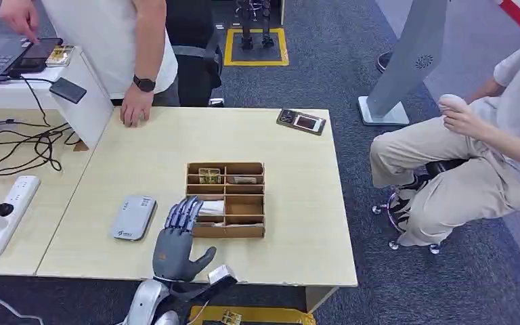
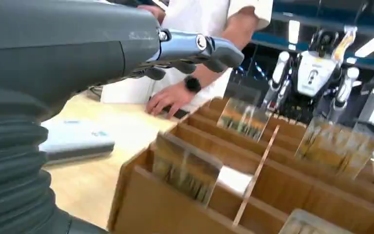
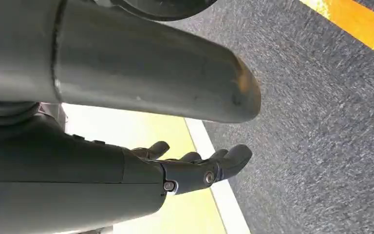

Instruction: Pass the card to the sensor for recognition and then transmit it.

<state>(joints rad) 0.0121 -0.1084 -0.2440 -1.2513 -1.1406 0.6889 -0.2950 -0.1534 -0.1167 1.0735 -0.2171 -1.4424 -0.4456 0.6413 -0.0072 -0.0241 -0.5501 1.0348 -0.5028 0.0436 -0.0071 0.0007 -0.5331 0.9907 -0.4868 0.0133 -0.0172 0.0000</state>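
Left robot hand (image 1: 176,242) empty; clear-sleeved gold-print card (image 2: 185,168) upright.

I see the pale wooden surface (image 1: 142,156) carrying a divided wooden box (image 1: 226,200) mid-way, a grey reader (image 1: 134,217) left of it, a dark device (image 1: 301,122) far right.

Silver left arm, grey ribbed wrist cover, grey left hand (image 1: 176,249) with bluish fingers (image 1: 184,212).

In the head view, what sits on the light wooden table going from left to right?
Grey sensor box → robot's left hand → wooden card tray → dark flat device near the far right edge.
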